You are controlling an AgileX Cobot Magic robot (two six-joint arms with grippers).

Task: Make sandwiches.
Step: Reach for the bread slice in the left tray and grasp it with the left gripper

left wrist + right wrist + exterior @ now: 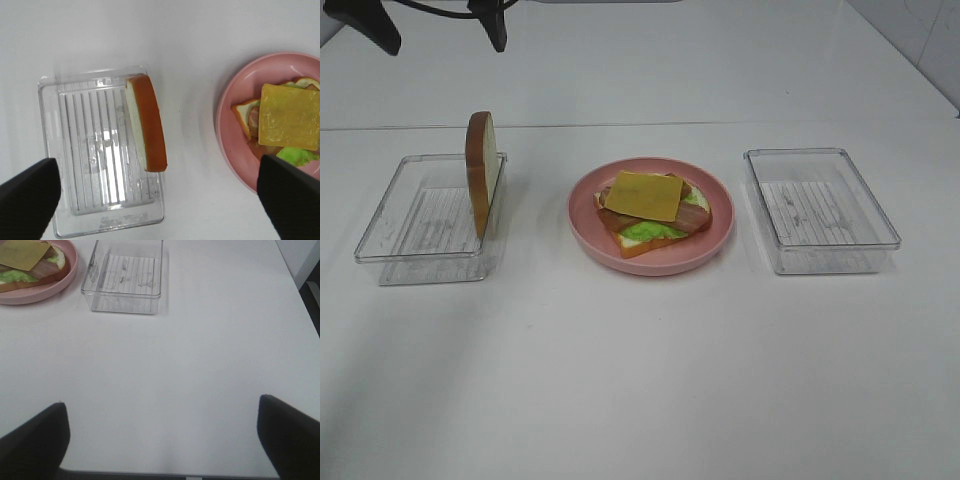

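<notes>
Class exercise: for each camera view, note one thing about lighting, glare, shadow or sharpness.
Exterior high: soft, even light, faint shadow beside the pink plate; left wrist: bright glare on the left tray floor, blurred dark fingertips; right wrist: the right tray is sharp, the near fingertips out of focus.

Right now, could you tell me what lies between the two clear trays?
The pink plate sits between the left tray and the right tray, carrying the open sandwich stack topped with cheese. The high exterior view shows this.

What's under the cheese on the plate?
Under the cheese: bacon, lettuce, then a bread slice on the plate. Their middles are covered.
</notes>
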